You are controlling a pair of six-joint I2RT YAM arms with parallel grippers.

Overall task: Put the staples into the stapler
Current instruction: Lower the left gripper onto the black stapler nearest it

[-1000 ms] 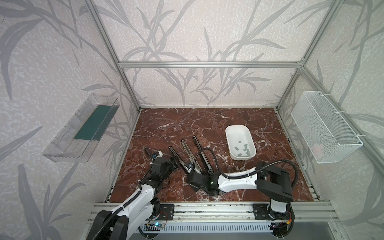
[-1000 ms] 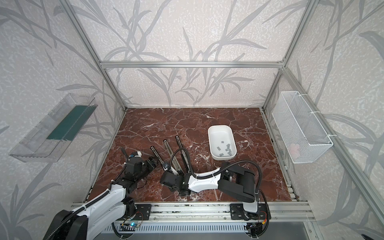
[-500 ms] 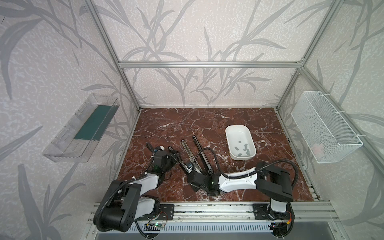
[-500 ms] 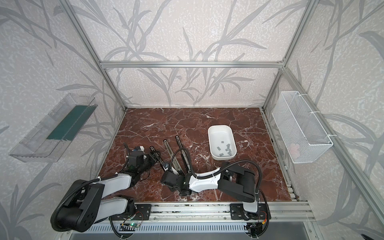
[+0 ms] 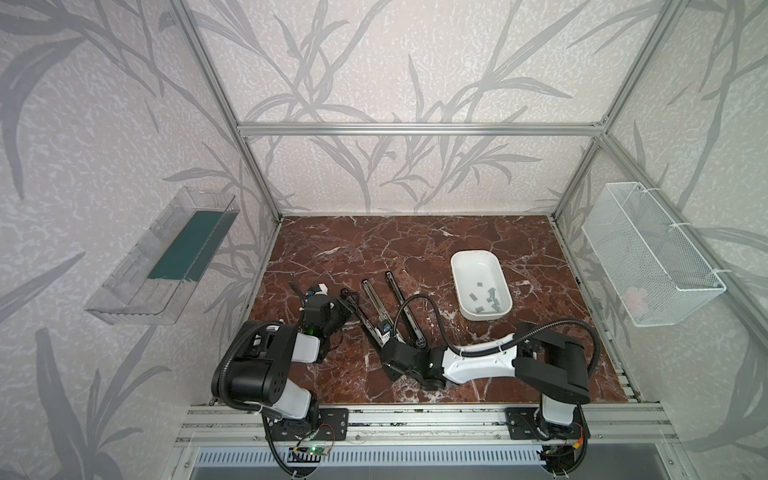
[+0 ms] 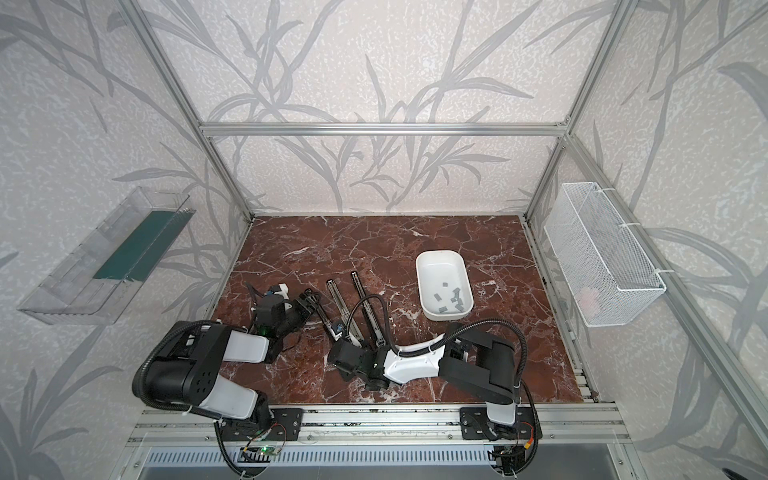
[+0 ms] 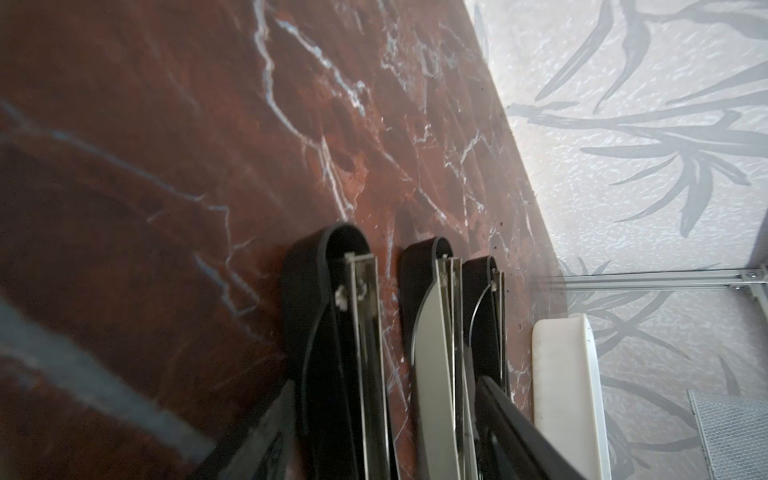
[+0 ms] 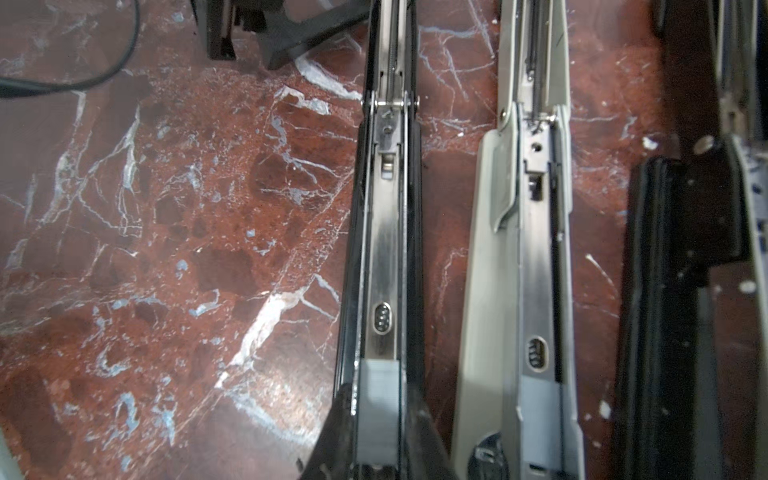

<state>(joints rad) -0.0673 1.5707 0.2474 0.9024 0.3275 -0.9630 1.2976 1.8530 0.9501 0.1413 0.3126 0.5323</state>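
Observation:
Three staplers lie opened flat side by side: a black stapler (image 5: 361,316) (image 8: 386,249), a grey one (image 5: 374,301) (image 8: 536,249) and another black one (image 5: 405,307). My right gripper (image 8: 380,436) (image 5: 385,336) is shut on the near end of the left black stapler, and a grey strip of staples (image 8: 378,395) sits in its channel. My left gripper (image 7: 386,436) (image 5: 341,300) is open at the staplers' far ends, with the black and grey ones between its fingers (image 7: 511,428). Several loose staples (image 5: 488,297) lie in the white tray (image 5: 457,270).
The right arm's black cable (image 5: 415,301) loops over the staplers. A clear bin (image 5: 162,257) with a green pad hangs on the left wall and a wire basket (image 5: 648,257) on the right wall. An aluminium rail (image 5: 415,415) runs along the table's front edge.
My left arm has folded, carrying its gripper a little farther from the front edge to the staplers' far ends, and its jaws have narrowed. The right arm has not moved.

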